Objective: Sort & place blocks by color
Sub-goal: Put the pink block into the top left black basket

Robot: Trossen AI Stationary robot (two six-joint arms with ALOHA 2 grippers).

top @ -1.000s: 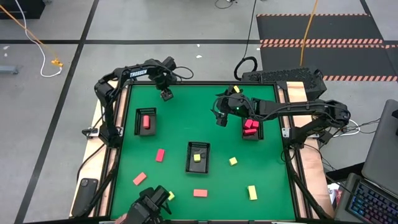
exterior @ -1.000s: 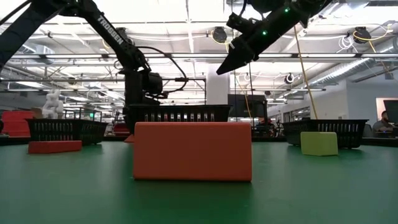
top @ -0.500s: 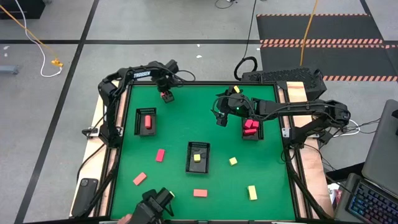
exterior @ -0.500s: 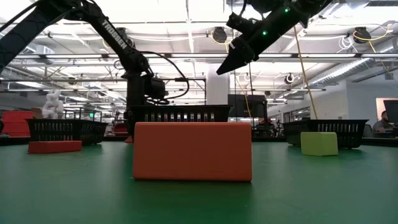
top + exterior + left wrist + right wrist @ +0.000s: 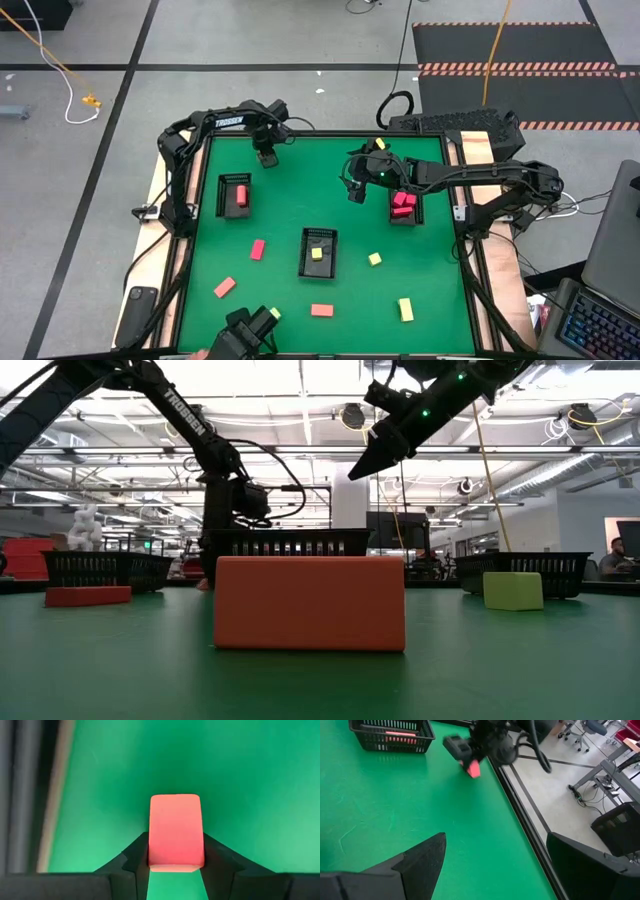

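Three black slotted trays sit on the green table point(image 5: 290, 190) in the high view: left tray point(image 5: 235, 195) at centre-left with a salmon bar point(image 5: 238, 196) inside, middle tray point(image 5: 318, 252) below centre with a pale yellow block point(image 5: 317, 254) in it, right tray point(image 5: 404, 205) at centre-right with pink-red blocks point(image 5: 402, 203) in it.

Left gripper point(image 5: 266, 157) is at the upper left of the mat, near the far edge. Left wrist view: its fingers point(image 5: 131, 857) are clamped on both sides of a salmon-pink block point(image 5: 175, 832), so it is gripping that block. The right wrist view shows the same block point(image 5: 473, 768) in that gripper, just above the mat near the table edge.

Right gripper point(image 5: 355, 190) hangs above the upper centre of the mat, just left of the right tray, fingers spread wide, nothing between them.

Loose blocks on the mat, high view:
- pink-red one point(image 5: 258, 249) left of the middle tray
- salmon one point(image 5: 224, 288) lower left
- salmon bar point(image 5: 321, 310) bottom centre, the big orange face point(image 5: 310, 603) in the low view
- small yellow one point(image 5: 374, 259) right of the middle tray
- yellow bar point(image 5: 406, 309) lower right
- small yellow one point(image 5: 275, 314) at the bottom edge
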